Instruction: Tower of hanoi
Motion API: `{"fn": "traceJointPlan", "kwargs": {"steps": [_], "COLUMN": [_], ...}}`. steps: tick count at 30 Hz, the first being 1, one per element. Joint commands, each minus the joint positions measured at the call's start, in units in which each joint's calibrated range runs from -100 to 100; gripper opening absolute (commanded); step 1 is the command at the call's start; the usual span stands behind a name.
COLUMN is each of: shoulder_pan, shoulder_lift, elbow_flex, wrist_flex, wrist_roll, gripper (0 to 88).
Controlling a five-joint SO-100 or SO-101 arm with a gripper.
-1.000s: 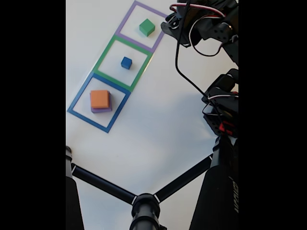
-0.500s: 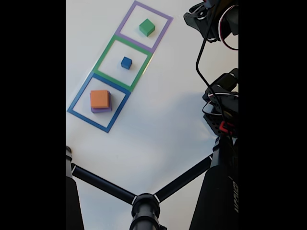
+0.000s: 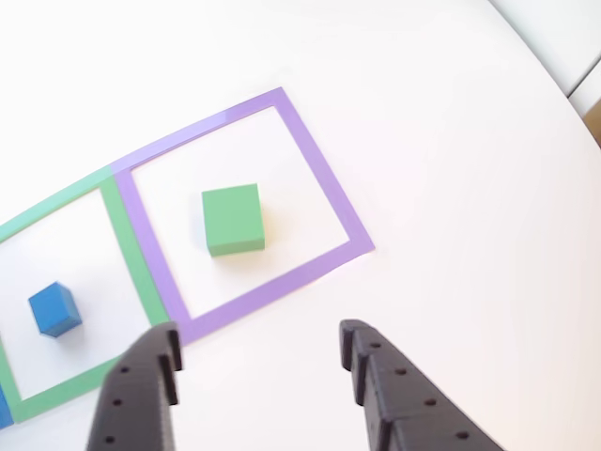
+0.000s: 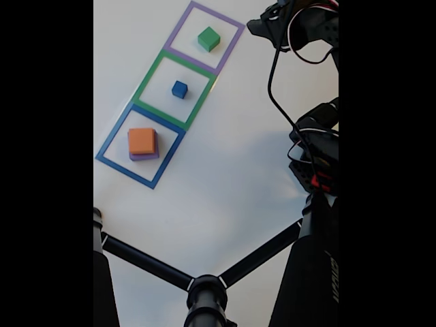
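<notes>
The tower of hanoi blocks lie apart on a white table. In the fixed view the green block [image 4: 208, 39] sits in the purple tape square and the small blue cube [image 4: 179, 89] in the green tape square. The orange block [image 4: 142, 140] rests on the flat purple block [image 4: 145, 156] in the blue tape square. My gripper [image 4: 256, 27] hovers just right of the purple tape square. The other view looks past my open gripper [image 3: 260, 340], holding nothing, at the green block [image 3: 233, 219] and the blue cube [image 3: 54, 310] to its left.
Three tape outlines run in a row: purple [image 4: 233, 49], green [image 4: 148, 77], blue [image 4: 124, 172]. Black tripod legs [image 4: 204, 286] cross the near table. The arm's base and cables [image 4: 317, 157] stand at the right. The table edge [image 3: 563, 85] curves past at upper right.
The gripper swung right, away from the purple tape square, then came part of the way back left. The blocks have not moved.
</notes>
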Motion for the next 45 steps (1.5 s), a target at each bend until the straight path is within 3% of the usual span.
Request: {"fn": "traceJointPlan", "kwargs": {"steps": [1, 11, 21, 32, 45], "shoulder_pan": [1.85, 3.1, 0.6, -1.89, -4.48], "shoulder_lift": [-0.63, 14.63, 38.85, 60.01, 71.96], "elbow_flex": [14.65, 35.11, 39.2, 37.47, 31.02], "wrist_flex": [-22.49, -65.08, -97.15, -116.66, -122.09], "wrist_roll": [0.0, 0.0, 0.0, 0.0, 0.0], "gripper": [27.3, 34.1, 33.9, 32.8, 29.8]}}
